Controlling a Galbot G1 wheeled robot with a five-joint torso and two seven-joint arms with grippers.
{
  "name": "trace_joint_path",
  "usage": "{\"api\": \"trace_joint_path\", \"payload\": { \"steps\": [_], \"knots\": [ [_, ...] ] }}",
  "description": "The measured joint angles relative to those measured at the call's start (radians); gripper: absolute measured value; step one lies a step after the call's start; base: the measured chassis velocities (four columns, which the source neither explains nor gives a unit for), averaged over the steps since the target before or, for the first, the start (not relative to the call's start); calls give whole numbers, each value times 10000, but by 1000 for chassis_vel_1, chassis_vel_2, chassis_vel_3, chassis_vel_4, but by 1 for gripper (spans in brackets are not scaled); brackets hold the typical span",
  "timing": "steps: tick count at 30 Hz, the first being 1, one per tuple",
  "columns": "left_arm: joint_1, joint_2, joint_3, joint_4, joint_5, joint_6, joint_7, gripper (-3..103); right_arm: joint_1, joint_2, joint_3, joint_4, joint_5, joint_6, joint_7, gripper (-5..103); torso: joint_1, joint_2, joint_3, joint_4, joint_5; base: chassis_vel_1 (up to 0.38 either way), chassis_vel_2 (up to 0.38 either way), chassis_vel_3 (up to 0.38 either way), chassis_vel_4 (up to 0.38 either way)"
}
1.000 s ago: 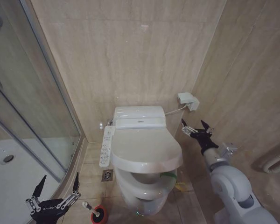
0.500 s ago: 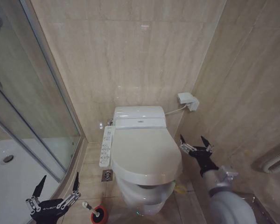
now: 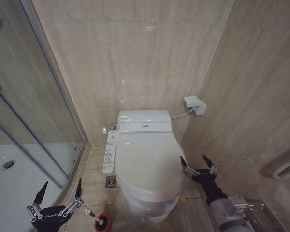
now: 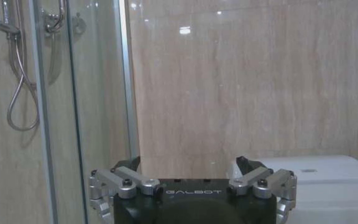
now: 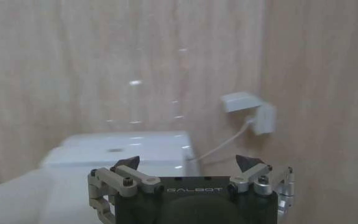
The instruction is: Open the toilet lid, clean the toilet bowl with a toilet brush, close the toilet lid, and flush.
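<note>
My right end effector (image 3: 198, 166), fingers spread wide, hangs lower right beside the closed toilet lid (image 3: 147, 162): glossy, stiff, likely slippery; its rim edge offers the best hold.

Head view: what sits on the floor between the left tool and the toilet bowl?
The toilet brush in its red holder stands between the open left tool and the toilet bowl; a floor drain lies farther back.

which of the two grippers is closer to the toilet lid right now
The right gripper, open, beside the edge of the large glossy white oval toilet lid. The left gripper, also open, hangs low near the glass shower door, well clear of the toilet.
</note>
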Motion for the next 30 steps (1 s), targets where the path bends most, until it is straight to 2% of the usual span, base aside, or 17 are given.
{"api": "trace_joint_path", "payload": {
  "steps": [2, 5, 9, 14, 20, 25, 30],
  "knots": [
    [0, 0, 0, 0, 0, 0, -1, 100, -170, 275, 141, 163, -580, -131, 261, 100, 0, 0, 1, 0, 1, 0, 0, 0, 0],
    [0, 0, 0, 0, 0, 0, 0, 100, -395, 413, 223, 408, -692, -206, 485, 100, 0, 0, 1, 0, 0, 0, 0, 0, 0],
    [0, 0, 0, 0, 0, 0, 1, 100, -620, 543, 326, 826, -644, -295, 699, 100, 0, 0, 1, 0, 0, 0, 0, 0, 0],
    [0, 0, 0, 0, 0, 0, 0, 100, -642, 587, 370, 1237, -90, -700, 1091, 100, 1, 0, 1, 0, 1, 0, 0, 0, 0],
    [0, 0, 0, 0, 0, 0, 0, 100, -481, 211, 646, 1169, -55, -574, 972, 100, 0, 0, 0, 1, 0, 0, 0, 0, 0],
    [0, 0, 0, 0, 0, 0, 0, 100, -325, 194, 925, 757, -189, -439, 778, 100, 1, 0, 1, 0, 1, 0, 0, 0, 0],
    [0, 0, 0, 0, 0, 0, 1, 100, -282, 458, 1095, -122, -152, 156, 252, 100, 1, -1, 1, 0, 1, 0, 0, 0, 0]
  ]
}}
